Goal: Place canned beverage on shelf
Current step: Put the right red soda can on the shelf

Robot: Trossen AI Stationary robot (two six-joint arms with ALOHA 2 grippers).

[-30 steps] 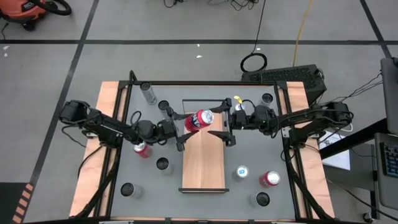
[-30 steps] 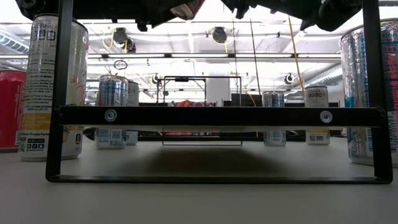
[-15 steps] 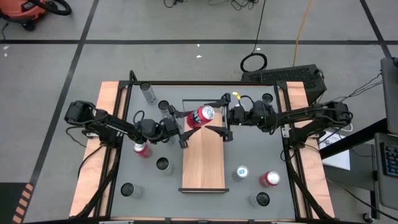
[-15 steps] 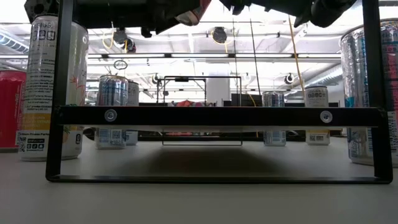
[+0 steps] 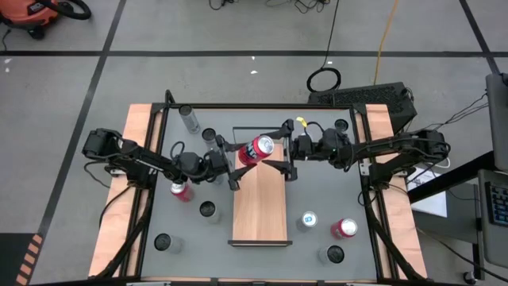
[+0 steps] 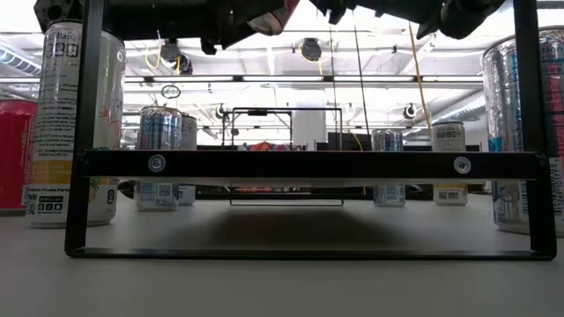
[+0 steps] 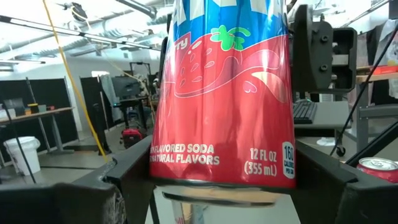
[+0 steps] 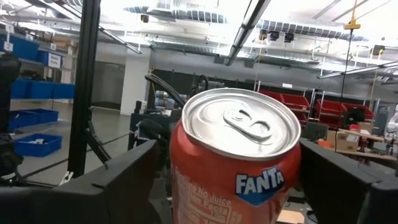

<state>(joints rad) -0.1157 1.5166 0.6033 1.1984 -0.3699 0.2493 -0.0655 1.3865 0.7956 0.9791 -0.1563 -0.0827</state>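
Note:
A red Fanta can (image 5: pixel 255 149) hangs in the air over the far end of the light-wood shelf (image 5: pixel 259 206). The shelf's black wire rail (image 5: pixel 238 129) is at that far end. My left gripper (image 5: pixel 236 163) reaches in from the left and is shut on the can (image 7: pixel 224 106). My right gripper (image 5: pixel 284 149) reaches in from the right and is open. Its fingers stand on either side of the can's top end (image 8: pixel 239 127); I cannot tell if they touch it. The shelf's dark near edge (image 6: pixel 308 165) fills the low view. My left gripper pinches the can's side wall (image 7: pixel 163 165) between its two fingers, at the lower half near the base. The fingers come about level from the table's left and lie across the can. The can is lifted clear of the shelf, tilted, its top toward my right gripper.
Several cans stand on the grey table around the shelf: a red one (image 5: pixel 181 189) under my left arm, silver ones (image 5: pixel 206 209) (image 5: pixel 308 220) beside the shelf, a red one (image 5: pixel 343 229) at the near right, and others near the corners. The shelf's near half is bare.
My left gripper has carried the can a little toward the table's right and far edge. My right gripper has moved toward the can, so that its open fingers now stand on either side of the can's top. In the last half second nothing has moved.

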